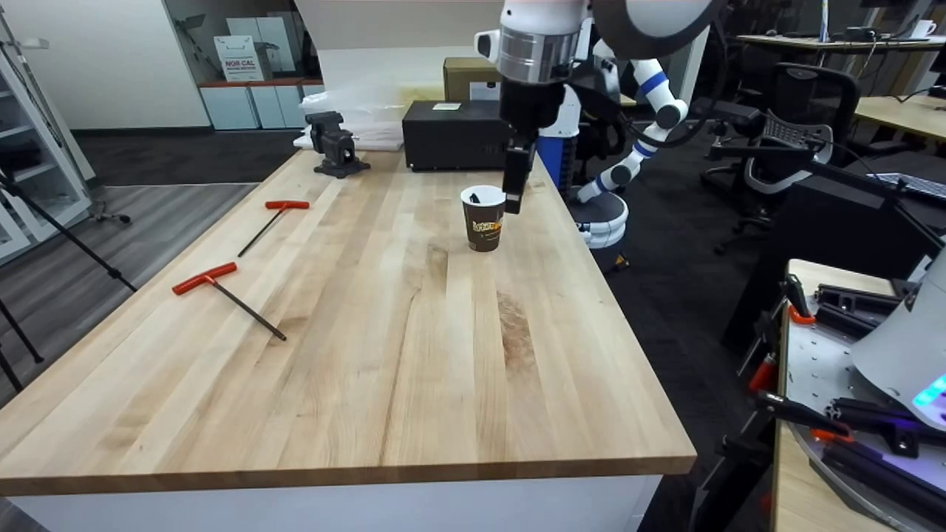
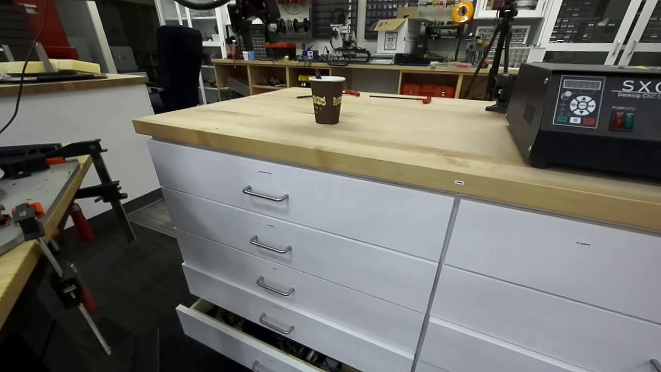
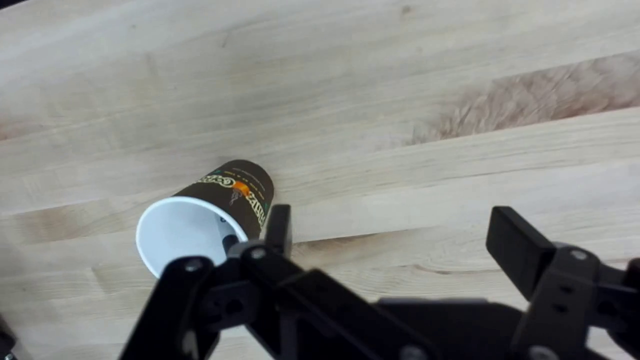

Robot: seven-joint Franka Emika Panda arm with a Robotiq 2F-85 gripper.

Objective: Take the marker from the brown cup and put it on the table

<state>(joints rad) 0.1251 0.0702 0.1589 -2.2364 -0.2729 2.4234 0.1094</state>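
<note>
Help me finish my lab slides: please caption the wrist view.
Open tool above the table, partly hiding the brown cup, the marker inside it not yet taken out.

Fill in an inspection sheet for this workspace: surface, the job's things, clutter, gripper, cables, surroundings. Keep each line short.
Surface: table with a light wooden plank top.
Brown cup: the brown cup stands upright on the table.
Marker: the marker is inside the cup, partly hidden in the wrist view.
Clutter: two red T-handled tools, a black vise-like stand and a black box on the table.
Gripper: the gripper is open beside the cup, nothing between its fingers; contact with the cup cannot be told.
Cables: a dark cable curves beside the arm.
Surroundings: an open drawer under the table; a blue-banded robot arm beyond it.
</note>
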